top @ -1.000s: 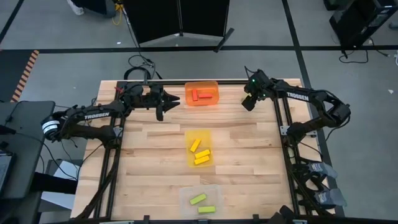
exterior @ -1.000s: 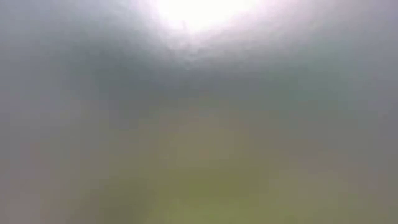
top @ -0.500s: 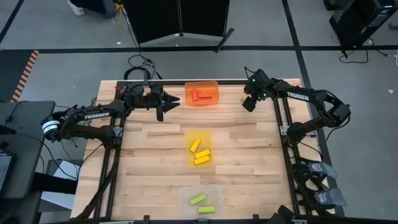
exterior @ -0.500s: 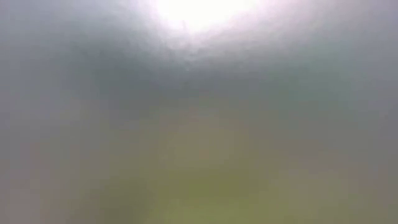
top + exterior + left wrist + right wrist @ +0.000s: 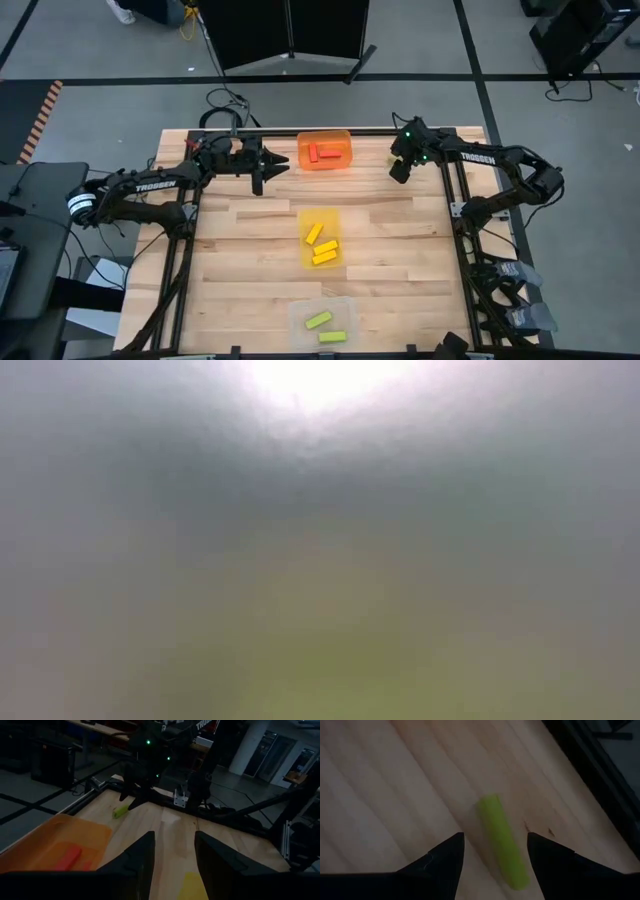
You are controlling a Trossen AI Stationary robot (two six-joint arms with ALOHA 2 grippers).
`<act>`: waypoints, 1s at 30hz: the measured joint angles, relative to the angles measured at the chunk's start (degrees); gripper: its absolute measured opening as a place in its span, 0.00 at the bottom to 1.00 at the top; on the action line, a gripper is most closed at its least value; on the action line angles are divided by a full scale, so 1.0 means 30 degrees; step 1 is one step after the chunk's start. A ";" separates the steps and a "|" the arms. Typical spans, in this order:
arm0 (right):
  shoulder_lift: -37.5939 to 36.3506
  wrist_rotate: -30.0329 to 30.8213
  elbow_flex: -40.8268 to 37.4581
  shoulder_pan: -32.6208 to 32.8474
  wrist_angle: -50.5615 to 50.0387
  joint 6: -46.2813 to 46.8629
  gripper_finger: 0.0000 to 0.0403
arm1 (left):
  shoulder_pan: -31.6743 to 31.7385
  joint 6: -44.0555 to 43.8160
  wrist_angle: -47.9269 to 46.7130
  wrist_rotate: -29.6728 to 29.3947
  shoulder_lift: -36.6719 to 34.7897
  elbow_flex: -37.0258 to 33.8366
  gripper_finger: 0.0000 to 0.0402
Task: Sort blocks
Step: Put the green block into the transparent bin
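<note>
Right gripper (image 5: 399, 170) hung at the far right, fingers spread; left gripper (image 5: 262, 165) waited far left, open too.

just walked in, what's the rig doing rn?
Sorting blocks by colour. Red blocks lie in the orange tray, yellow blocks in the yellow tray, and two green blocks in the clear tray. The right gripper hangs open over a stray green block on the table. The left gripper waits open beside the orange tray.
</note>
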 joint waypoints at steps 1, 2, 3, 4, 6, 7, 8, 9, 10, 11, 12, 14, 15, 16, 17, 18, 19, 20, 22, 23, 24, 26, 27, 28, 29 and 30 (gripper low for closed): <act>0.0000 0.0186 -0.0268 -0.0013 0.0320 -0.0145 0.57 | 0.0000 0.0000 0.0005 0.0000 0.0000 0.0000 0.36; 0.0000 0.0541 -0.0478 -0.0015 0.0456 -0.0326 0.57 | 0.0000 0.0000 0.0005 0.0000 0.0000 0.0000 0.36; 0.0000 0.0897 -0.0668 -0.0015 0.0618 -0.0494 0.57 | 0.0000 0.0000 0.0003 0.0005 0.0000 0.0000 0.36; 0.0000 0.1073 -0.0796 -0.0015 0.0850 -0.0643 0.57 | 0.0000 0.0000 -0.0003 0.0000 0.0000 0.0000 0.36; 0.0000 0.1087 -0.1076 -0.0029 0.1409 -0.0849 0.57 | 0.0000 0.0000 0.0004 0.0007 0.0000 0.0000 0.36; 0.0000 0.1087 -0.1210 -0.0080 0.1557 -0.0953 0.57 | 0.0000 0.0000 0.0004 0.0006 0.0000 0.0000 0.36; 0.0000 0.1087 -0.1298 -0.0097 0.1619 -0.1025 0.57 | 0.0000 0.0010 0.0005 0.0007 0.0000 0.0000 0.36; 0.0000 0.1087 -0.1329 -0.0095 0.1707 -0.1034 0.57 | 0.0000 0.0052 0.0005 0.0007 0.0000 0.0000 0.36; 0.0000 0.1076 -0.1337 -0.0099 0.1938 -0.1028 0.57 | 0.0000 0.0066 0.0012 0.0007 0.0000 -0.0004 0.36; -0.0001 0.1026 -0.1352 -0.0102 0.2150 -0.1028 0.57 | 0.0000 0.0066 0.0012 0.0007 0.0000 0.0000 0.36; 0.0000 0.0968 -0.1396 -0.0102 0.2246 -0.1028 0.57 | 0.0000 0.0066 0.0010 0.0007 0.0000 0.0000 0.36; 0.0000 0.0919 -0.1452 -0.0102 0.2138 -0.1035 0.57 | 0.0000 0.0066 0.0012 0.0007 0.0007 0.0000 0.36; 0.0000 0.0879 -0.1452 -0.0102 0.2178 -0.1094 0.57 | 0.0000 0.0066 0.0012 0.0007 0.0007 0.0000 0.36; 0.0000 0.0804 -0.1452 -0.0102 0.2202 -0.1228 0.57 | 0.0000 0.0066 0.0012 0.0007 0.0007 0.0000 0.36; 0.0000 0.0730 -0.1452 -0.0123 0.2177 -0.1334 0.57 | 0.0000 0.0066 0.0016 0.0007 0.0007 0.0000 0.36; 0.0036 0.0699 -0.1452 -0.0145 0.2177 -0.1399 0.57 | 0.0000 0.0066 0.0019 0.0007 0.0007 0.0000 0.36; 0.0085 0.0642 -0.1452 -0.0153 0.2206 -0.1465 0.57 | 0.0000 0.0066 0.0019 0.0007 0.0007 0.0000 0.36; 0.0163 0.0607 -0.1452 -0.0153 0.2235 -0.1546 0.57 | -0.0007 0.0066 0.0018 0.0007 0.0007 -0.0001 0.36; 0.0420 0.0569 -0.1452 -0.0153 0.2570 -0.1701 0.57 | -0.0007 0.0066 0.0019 0.0011 0.0007 0.0000 0.36; 0.0569 0.0559 -0.1452 -0.0153 0.2762 -0.1748 0.57 | -0.0007 0.0066 0.0019 0.0014 0.0007 0.0000 0.36; 0.0741 0.0516 -0.1444 -0.0153 0.2943 -0.1798 0.57 | -0.0007 0.0066 0.0019 0.0015 0.0007 0.0000 0.36; 0.1169 0.0504 -0.1344 -0.0151 0.3202 -0.1822 0.57 | -0.0007 0.0059 0.0019 0.0015 0.0007 0.0000 0.36; 0.1435 0.0504 -0.1230 -0.0138 0.3261 -0.1822 0.57 | -0.0007 0.0039 0.0019 0.0015 0.0007 0.0000 0.36; 0.1712 0.0500 -0.1067 -0.0138 0.3281 -0.1818 0.57 | -0.0007 0.0015 0.0019 0.0015 0.0007 0.0000 0.36; 0.2047 0.0497 -0.0878 -0.0138 0.3317 -0.1815 0.57 | -0.0007 0.0007 0.0019 0.0015 0.0007 0.0000 0.36; 0.2442 0.0497 -0.0653 -0.0138 0.3342 -0.1815 0.57 | -0.0007 0.0002 0.0019 0.0020 0.0010 0.0000 0.36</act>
